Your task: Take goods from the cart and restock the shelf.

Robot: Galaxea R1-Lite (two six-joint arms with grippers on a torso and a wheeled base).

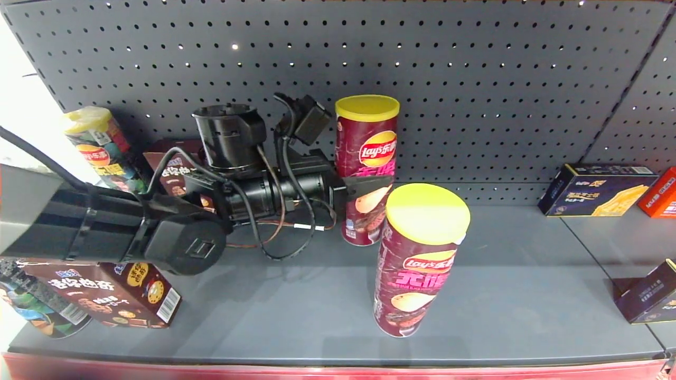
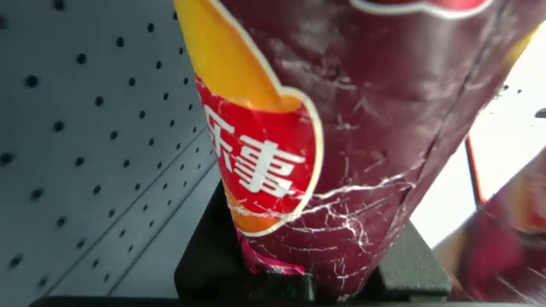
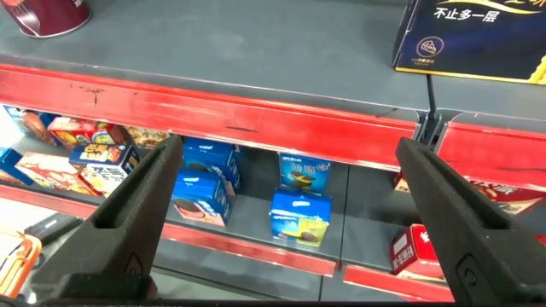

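Maroon chip can [image 1: 365, 140] is seen upright at the back of the grey shelf [image 1: 528, 295], pinched low by the left gripper [image 1: 367, 188]; a second can [image 1: 417, 264] stands just in front. At the left wrist, it is clamped between both fingers [image 2: 414, 264]. At the right wrist, the right gripper [image 3: 287, 149] is held spread wide before the red shelf edge [image 3: 256, 111].

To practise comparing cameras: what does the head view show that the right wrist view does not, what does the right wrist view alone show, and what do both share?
Head view only: the left gripper shut on the rear can, the pegboard and a brown box.
Right wrist view only: the right gripper, its fingers open, and blue boxes on a lower shelf.
Both: the grey shelf, its red edge, and probably the front can and a dark box.
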